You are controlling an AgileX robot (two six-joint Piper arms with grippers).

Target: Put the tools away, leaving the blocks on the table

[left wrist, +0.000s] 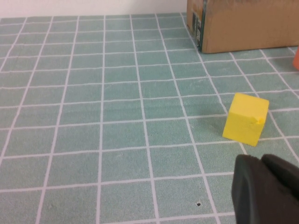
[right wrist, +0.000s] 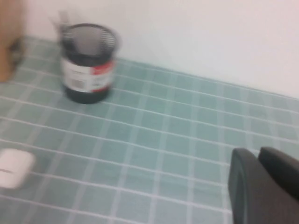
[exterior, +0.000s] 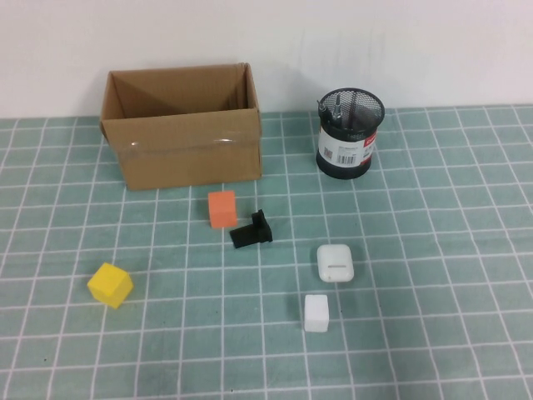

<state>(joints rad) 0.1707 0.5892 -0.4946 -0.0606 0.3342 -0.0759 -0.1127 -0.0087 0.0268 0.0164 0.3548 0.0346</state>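
I see tools [exterior: 340, 108] standing in the mesh cup [exterior: 351, 135] near the table's [exterior: 466, 250] far edge; both my left gripper [left wrist: 261, 161] and right gripper [right wrist: 258, 156] are closed, empty.

Nothing really readable here tbh. The mesh pen cup [exterior: 350, 133] has a white and red label with print too tiny to read, and the cardboard box [exterior: 181, 127] has an unreadable barcode sticker.
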